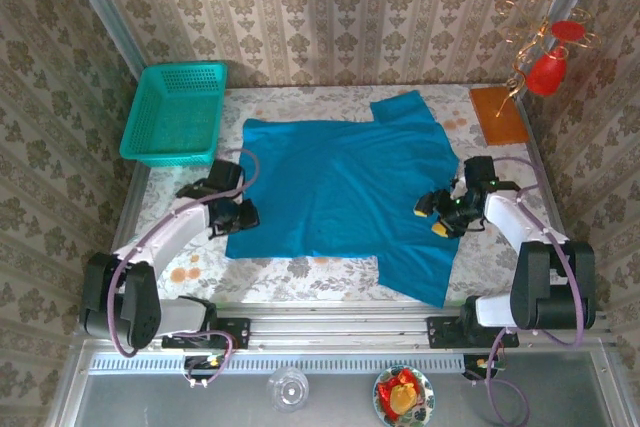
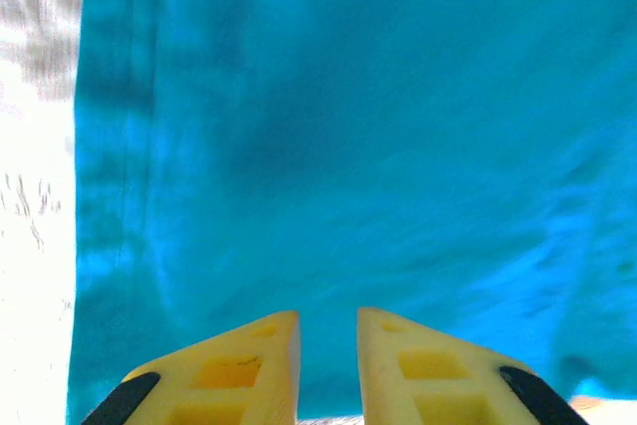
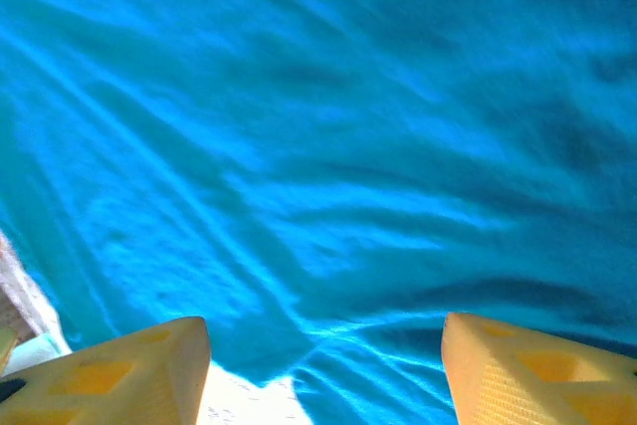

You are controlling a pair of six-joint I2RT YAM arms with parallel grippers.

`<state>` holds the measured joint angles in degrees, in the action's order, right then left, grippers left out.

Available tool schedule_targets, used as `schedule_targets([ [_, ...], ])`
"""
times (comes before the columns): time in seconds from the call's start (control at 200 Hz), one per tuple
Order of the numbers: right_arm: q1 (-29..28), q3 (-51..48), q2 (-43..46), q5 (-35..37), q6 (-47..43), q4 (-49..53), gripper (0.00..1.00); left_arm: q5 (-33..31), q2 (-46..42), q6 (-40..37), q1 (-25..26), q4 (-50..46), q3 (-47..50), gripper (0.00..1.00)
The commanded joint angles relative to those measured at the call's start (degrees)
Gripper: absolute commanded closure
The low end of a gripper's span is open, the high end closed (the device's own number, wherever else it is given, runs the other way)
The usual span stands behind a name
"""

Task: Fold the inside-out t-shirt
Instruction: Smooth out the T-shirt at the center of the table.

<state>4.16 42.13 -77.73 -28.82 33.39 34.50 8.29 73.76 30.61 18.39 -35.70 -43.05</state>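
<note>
one soft, lightly wrinkled teal-blue cloth t-shirt (image 1: 340,187) lies spread flat on the floral-patterned surface (image 1: 300,269). two grippers hold nothing: the left gripper (image 2: 328,318) has blocky yellow fingers narrowly parted at the shirt's left edge, the right gripper (image 3: 323,323) has fingers spread wide over its right side.

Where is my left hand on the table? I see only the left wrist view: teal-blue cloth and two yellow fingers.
Observer: The left hand is at the left edge of the plain teal-blue soft cloth t-shirt, near its near-left corner.
Operator: And the other arm?
Observer: The right hand is at the t-shirt's right edge, wide open over the cloth.
Operator: Anything else nearby?
Observer: A rigid turquoise-green plastic mesh basket stands at the far left corner of the table.
</note>
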Motion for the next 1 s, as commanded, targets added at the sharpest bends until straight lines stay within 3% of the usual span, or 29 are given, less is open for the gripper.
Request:
schedule_targets([
  [0.0, -0.12, -2.36, 0.12, 2.17, 1.46, -3.09, 0.35, 1.11, -1.15, 2.91, -1.62, 3.28, 5.28, 0.79],
  [0.14, 0.7, -4.01, -1.32, 11.12, 3.44, -2.05, 0.35, 0.14, -1.15, 3.75, -4.47, 4.39, 10.27, 0.79],
  [0.435, 1.29, -3.89, -3.29, 18.79, 5.2, 0.24, 0.36, -1.85, -5.48, 4.37, -7.91, 3.3, 13.0, 0.81],
  [0.56, 1.29, -2.45, -2.36, 19.66, 4.6, 2.48, 0.36, -2.06, -8.04, 4.83, -8.2, 2.43, 12.79, 0.81],
  [0.725, 1.29, -0.88, 3.43, 20.2, 4.69, 5.93, 0.37, -7.98, -12.67, 6.91, -8.37, -1.59, 12.99, 0.81],
  [0.995, 1.2, 0.4, 8.03, 20.19, 5.31, 9.8, 0.37, -9.71, -12.87, 11.68, -8.02, -5.18, 14.11, 0.76],
])
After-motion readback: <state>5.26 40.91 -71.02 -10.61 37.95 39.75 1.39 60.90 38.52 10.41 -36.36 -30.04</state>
